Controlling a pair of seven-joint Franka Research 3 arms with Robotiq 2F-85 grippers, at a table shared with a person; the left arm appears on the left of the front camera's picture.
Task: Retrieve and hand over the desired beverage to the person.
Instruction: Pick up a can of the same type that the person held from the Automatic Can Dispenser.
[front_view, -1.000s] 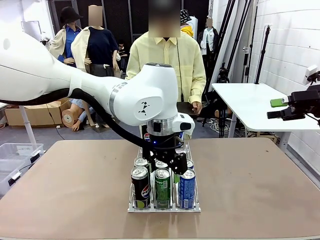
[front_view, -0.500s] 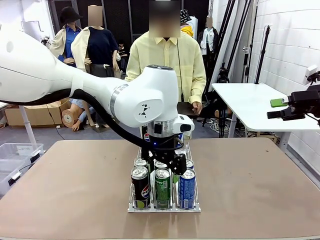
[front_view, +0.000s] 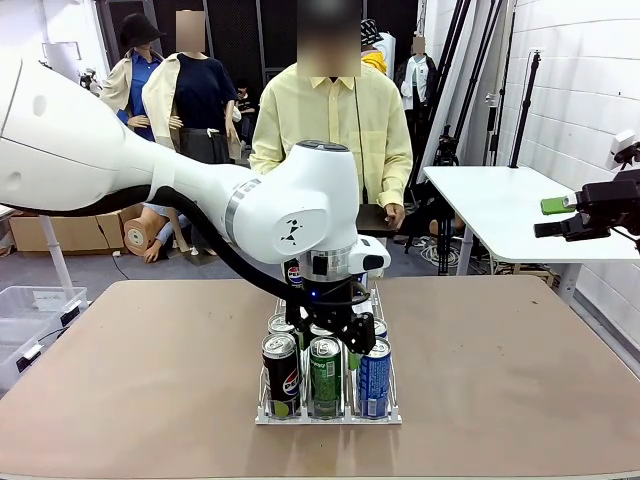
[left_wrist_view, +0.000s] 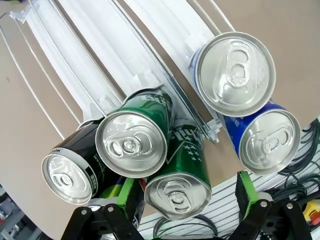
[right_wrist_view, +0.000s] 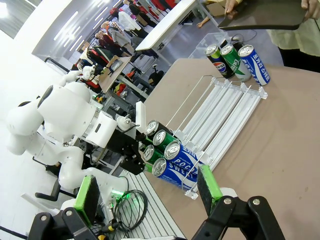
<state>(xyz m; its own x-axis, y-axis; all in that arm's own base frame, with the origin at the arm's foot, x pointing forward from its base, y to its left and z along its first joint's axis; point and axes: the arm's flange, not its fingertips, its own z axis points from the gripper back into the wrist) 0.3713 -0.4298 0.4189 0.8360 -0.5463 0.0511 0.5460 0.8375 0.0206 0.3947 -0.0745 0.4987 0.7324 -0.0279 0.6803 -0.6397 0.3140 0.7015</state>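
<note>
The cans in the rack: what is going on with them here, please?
The robot's left gripper hangs open just above the front cans in the clear rack. It is lined up over a green can in the middle lane, with nothing gripped yet. The right gripper is open and away from the rack. The person stands at the far side of the table.
</note>
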